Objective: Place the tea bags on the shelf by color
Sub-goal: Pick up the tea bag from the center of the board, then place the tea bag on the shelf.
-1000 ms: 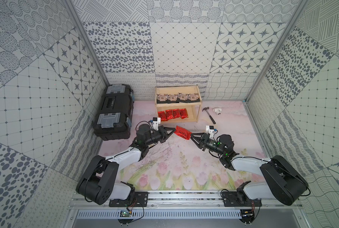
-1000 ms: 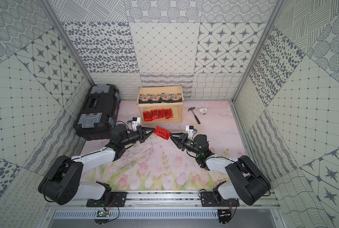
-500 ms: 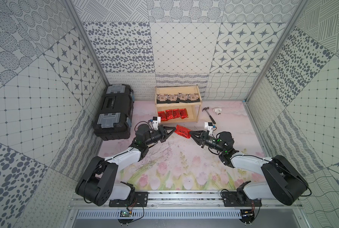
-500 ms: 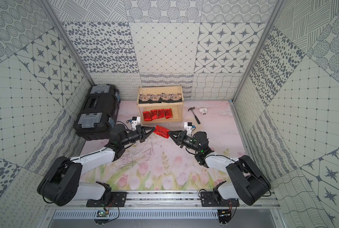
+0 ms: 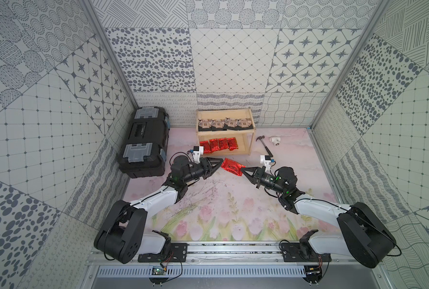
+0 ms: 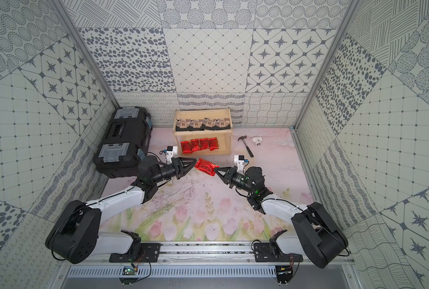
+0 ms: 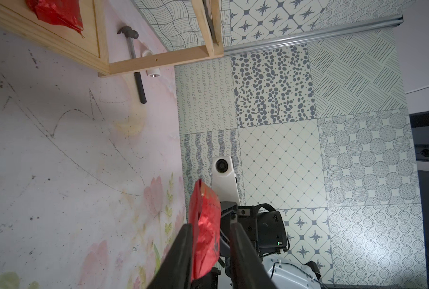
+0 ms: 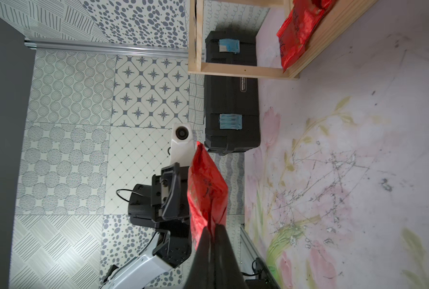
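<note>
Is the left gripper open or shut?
Open. The left gripper shows jaws apart in its wrist view, with a gap beside the red packet between them. The right gripper pinches it.

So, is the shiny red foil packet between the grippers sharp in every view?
In both top views the shiny red foil packet is small but sharp; in the left wrist view the packet looks soft; in the right wrist view it is sharper, dark writing visible.

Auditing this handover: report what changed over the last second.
The right hand moved in and closed on the red tea bag; the left hand opened around it. The shelf, shelved bags, toolbox and hammer stayed put.
</note>
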You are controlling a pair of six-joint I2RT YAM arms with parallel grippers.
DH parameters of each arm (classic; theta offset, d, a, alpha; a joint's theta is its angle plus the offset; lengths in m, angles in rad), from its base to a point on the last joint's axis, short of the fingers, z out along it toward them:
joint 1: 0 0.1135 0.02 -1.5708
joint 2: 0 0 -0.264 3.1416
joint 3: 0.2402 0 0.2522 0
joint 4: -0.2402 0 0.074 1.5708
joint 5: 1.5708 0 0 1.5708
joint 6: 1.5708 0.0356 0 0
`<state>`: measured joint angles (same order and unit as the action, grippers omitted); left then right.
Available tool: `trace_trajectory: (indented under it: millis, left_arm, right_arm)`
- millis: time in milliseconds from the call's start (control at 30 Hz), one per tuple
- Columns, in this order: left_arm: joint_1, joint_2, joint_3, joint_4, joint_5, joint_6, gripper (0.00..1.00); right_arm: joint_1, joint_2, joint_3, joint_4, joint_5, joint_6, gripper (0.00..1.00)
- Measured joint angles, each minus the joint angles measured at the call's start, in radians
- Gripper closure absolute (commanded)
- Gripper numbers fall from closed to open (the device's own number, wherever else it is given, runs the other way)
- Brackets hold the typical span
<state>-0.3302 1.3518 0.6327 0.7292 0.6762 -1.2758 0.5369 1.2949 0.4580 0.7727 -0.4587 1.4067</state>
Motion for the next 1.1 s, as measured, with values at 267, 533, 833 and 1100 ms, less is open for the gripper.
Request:
trace_trajectory:
  millis: [267,533,833,1100]
  left_arm:
    - [0.032,-0.166,0.128,-0.392,-0.023,0.195,0.31]
    - [0.071,-0.202,0.214,-0.795,-0.036,0.409,0.30]
    - [0.091,-0.164,0.219,-1.034,-0.025,0.533,0.30]
    - [0.101,-0.178,0.204,-1.109,-0.020,0.581,0.30]
  right_arm:
    - [0.093,0.031,0.034,-0.062,0.455,-0.187,1.00]
    - [0.160,0.477,0.264,0.166,0.789,-0.277,1.00]
    - [0.143,0.695,0.416,0.289,0.943,-0.392,1.00]
    - [0.072,0.729,0.513,0.263,0.969,-0.409,1.00]
